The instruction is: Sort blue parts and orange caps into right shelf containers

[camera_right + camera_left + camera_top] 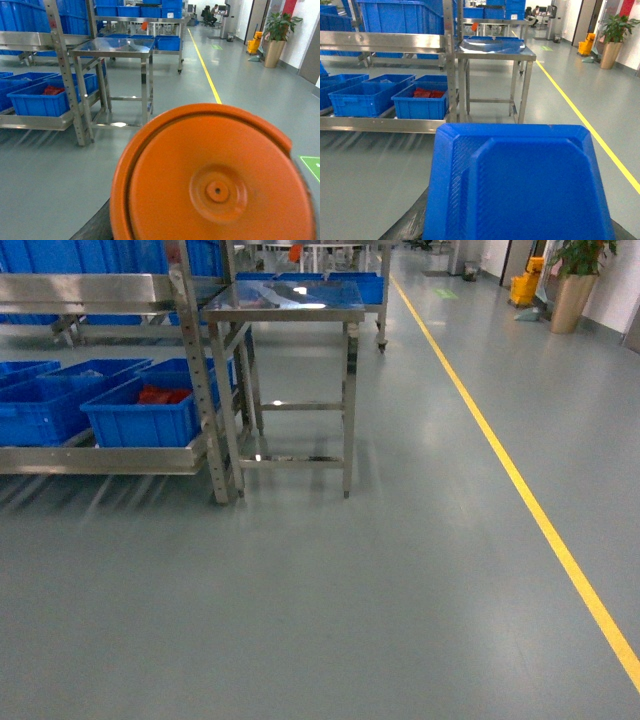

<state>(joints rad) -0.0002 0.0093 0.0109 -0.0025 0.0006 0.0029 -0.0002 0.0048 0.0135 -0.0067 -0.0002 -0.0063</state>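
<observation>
Closest to each wrist camera sits the cargo. A blue part (520,185), blocky with angled corners, fills the lower half of the left wrist view; an orange cap (215,180), round with a small central dimple, fills the right one. Each sits where a gripper would hold it, and the jaws are most likely clamped on both pieces. Both pieces look like hard, light moulded plastic, stiff and probably a bit slick. I'd judge the cap best pinched across its rim and the part across its flat sides.

Beyond them lies bare grey floor (330,620), with plenty of room to roll forward. A yellow line (520,490) runs along the right.

Further on stands a steel table (285,300) on thin legs, just beside the shelf upright (205,370); those posts and the shelf's front lip are the edges to mind. On the low shelf sit the blue bins (140,415), the nearest holding something red. A potted plant (575,280) stands far back.
</observation>
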